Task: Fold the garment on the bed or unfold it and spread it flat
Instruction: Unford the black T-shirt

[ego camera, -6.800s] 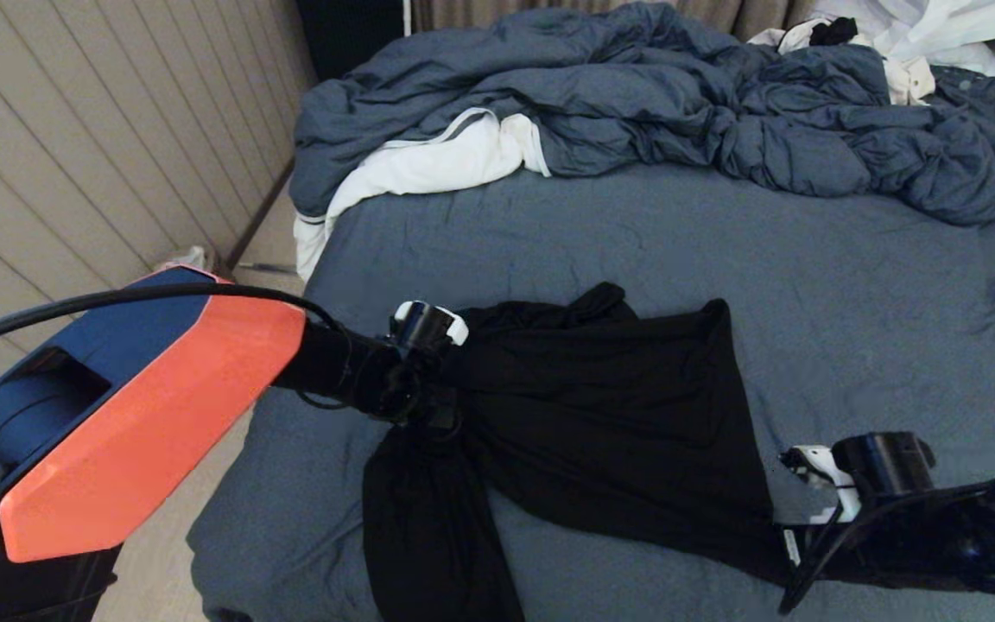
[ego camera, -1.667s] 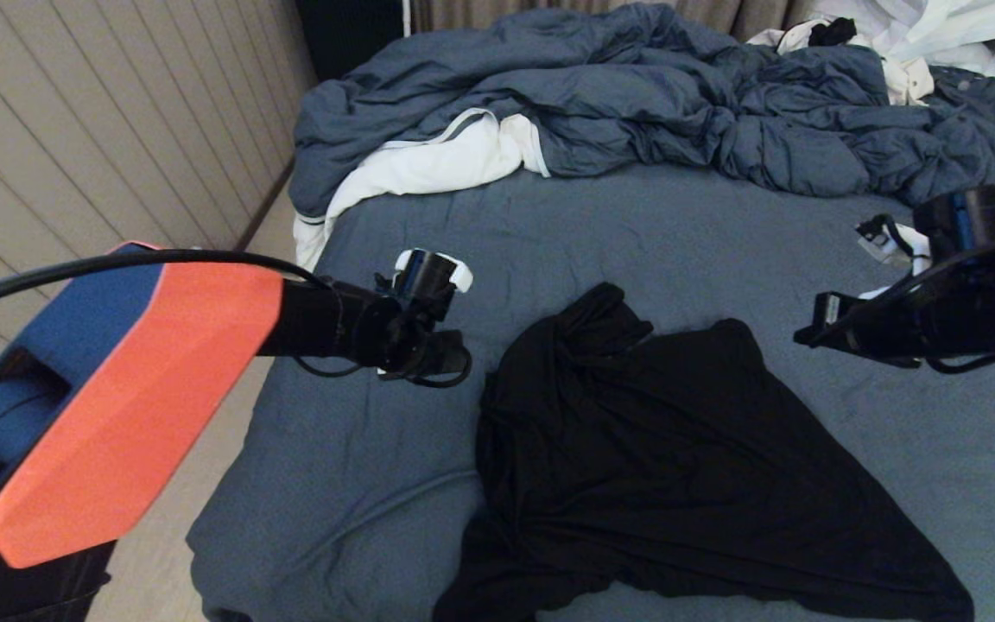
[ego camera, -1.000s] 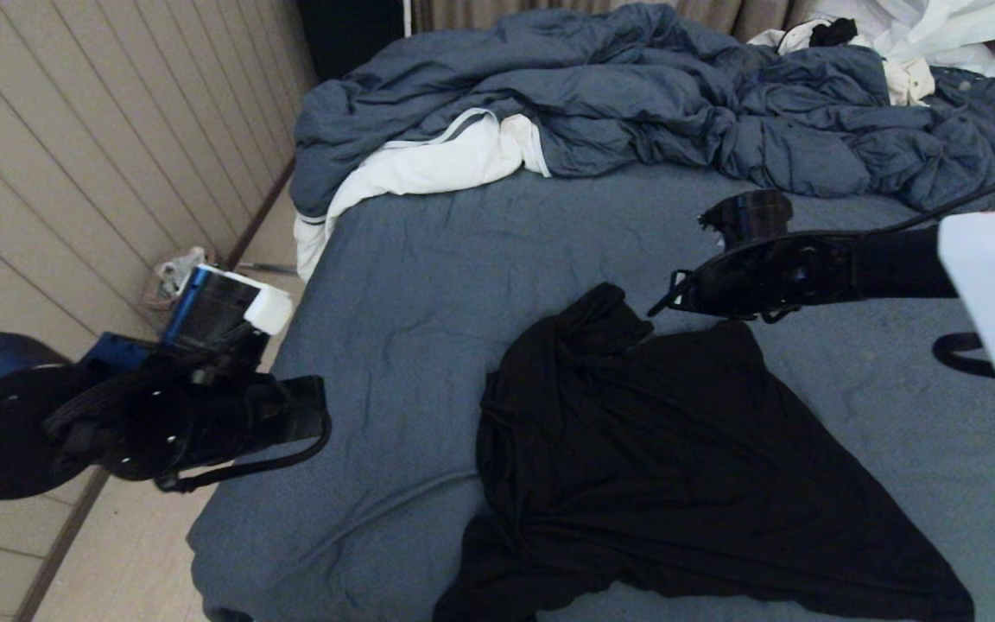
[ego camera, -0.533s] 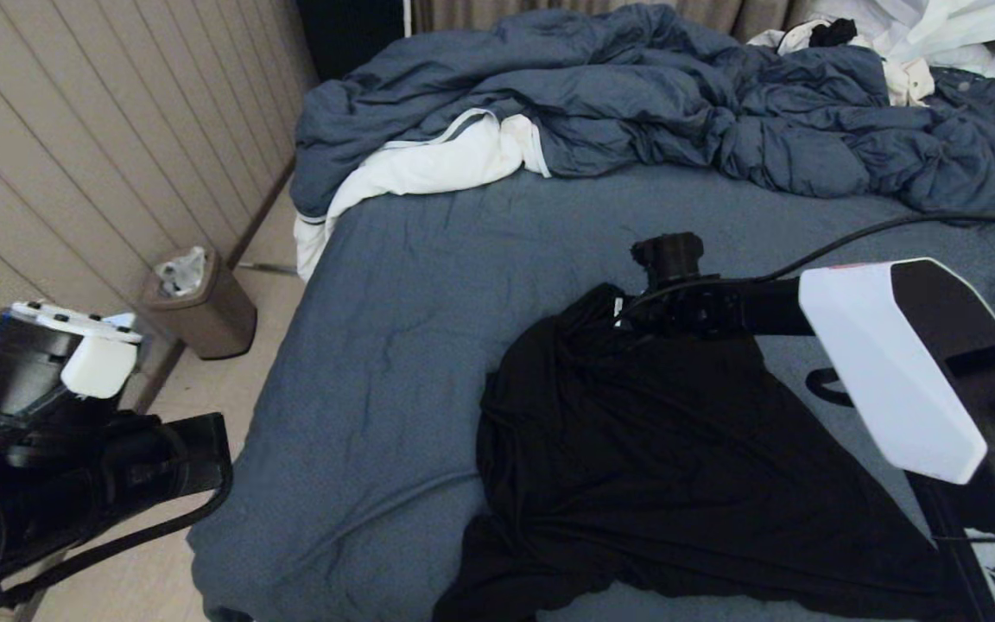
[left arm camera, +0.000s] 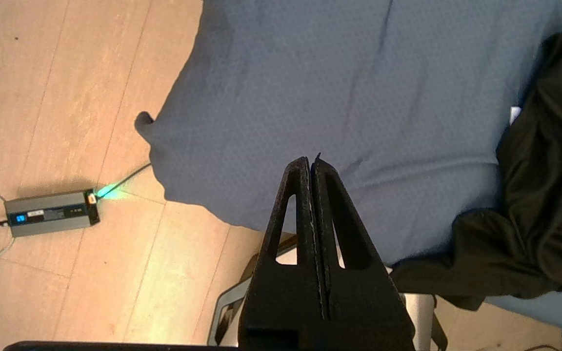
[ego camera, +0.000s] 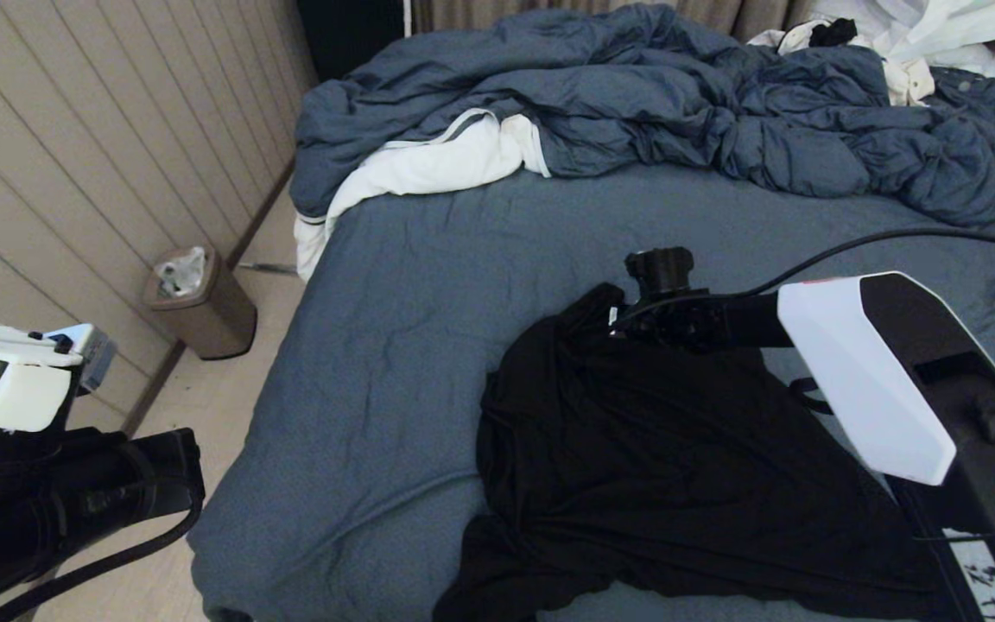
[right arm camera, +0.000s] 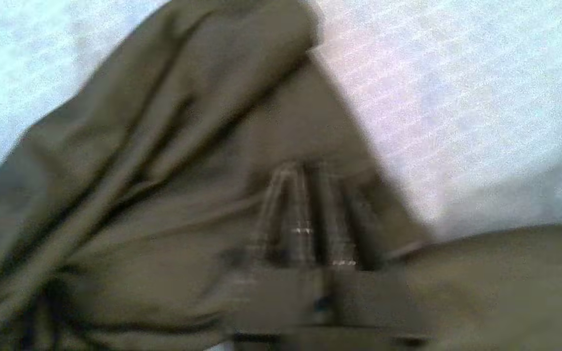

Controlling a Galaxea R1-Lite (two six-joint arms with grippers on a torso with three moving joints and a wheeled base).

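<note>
Since half a second ago, the right arm has dipped slightly at the far edge of the shirt (ego camera: 670, 466), and the left arm has risen at the near left, off the side of the bed (ego camera: 428, 285).

Black and crumpled, the shirt lies on the near right part of the slate-blue bed, in a rough triangle with its narrow end pointing away from the robot. One corner droops over the near edge of the mattress. No print shows on the upturned face.

From the near right, the right arm reaches across the shirt. Its right hand (ego camera: 614, 318) is down at the shirt's far bunched end. In the right wrist view the right hand (right arm camera: 310, 214) is blurred against dark folds of cloth; I cannot tell whether its fingers are open, or whether they hold any cloth.

In the left wrist view the left hand (left arm camera: 311, 163) is pressed closed and holds nothing. It hangs above the near left corner of the mattress, well apart from the shirt.

A rumpled blue-grey duvet (ego camera: 636, 95) is heaped across the far end of the bed, with a white cloth (ego camera: 428, 168) poking out from under its left side. A small brown bin (ego camera: 199, 302) stands on the floor by the panelled wall, left of the bed. A grey power box (left arm camera: 51, 213) with a green light lies on the wooden floor.
</note>
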